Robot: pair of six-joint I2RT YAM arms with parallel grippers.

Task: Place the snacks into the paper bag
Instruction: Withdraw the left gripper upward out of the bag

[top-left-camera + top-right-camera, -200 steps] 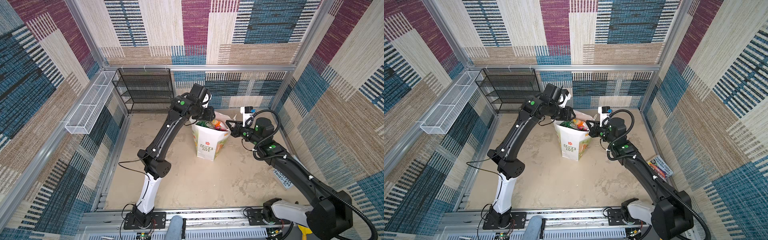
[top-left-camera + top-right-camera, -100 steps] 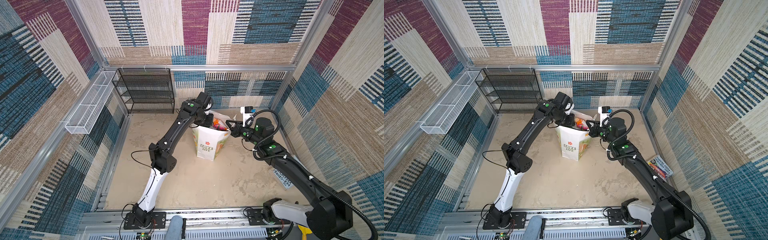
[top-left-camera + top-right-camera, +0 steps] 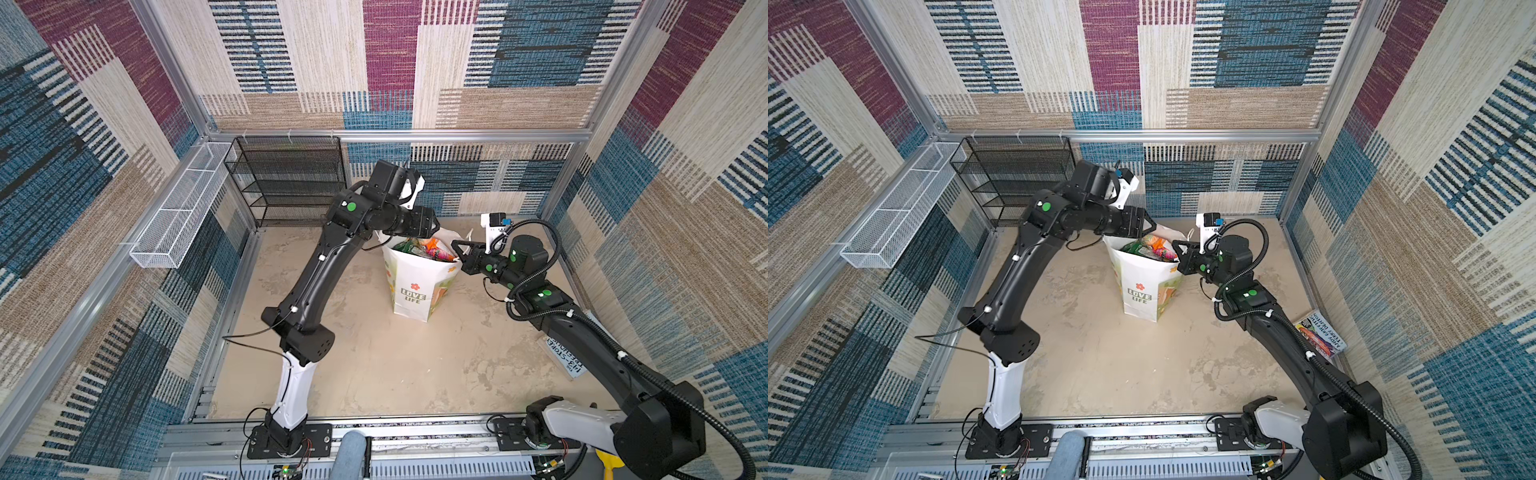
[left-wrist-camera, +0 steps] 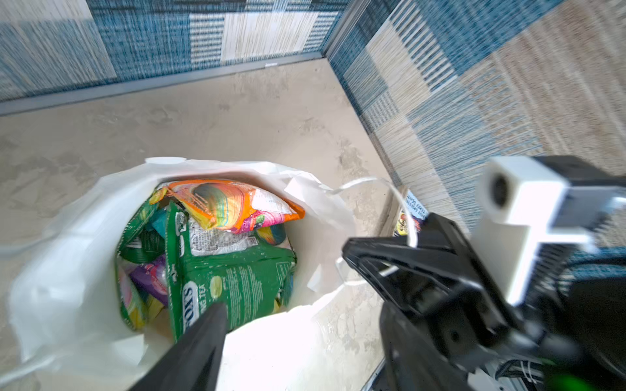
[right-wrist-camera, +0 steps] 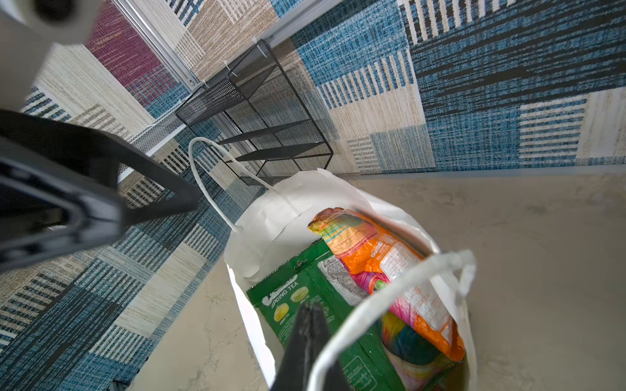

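Note:
The white paper bag (image 3: pixel 415 291) (image 3: pixel 1142 291) stands upright mid-floor, its mouth open. Inside lie several snacks: an orange packet (image 4: pixel 230 206) (image 5: pixel 382 257) on top, a green "FOX'S" packet (image 4: pixel 237 277) (image 5: pixel 305 298) and a purple one (image 4: pixel 152 277). My left gripper (image 3: pixel 433 226) (image 4: pixel 301 342) hangs open just above the bag's rear rim, empty. At the bag's right rim my right gripper (image 3: pixel 456 249) (image 5: pixel 311 315) is shut, its fingers passed through a white loop handle (image 5: pixel 399 281) that drapes over them.
A blue-and-white magazine (image 3: pixel 1320 334) lies on the floor by the right wall, behind the right arm. A black wire shelf (image 3: pixel 291 183) stands at the back left, and a white wire basket (image 3: pixel 178 216) hangs on the left wall.
My left gripper has lifted up out of the bag's mouth and opened. The right arm and the bag have stayed put.

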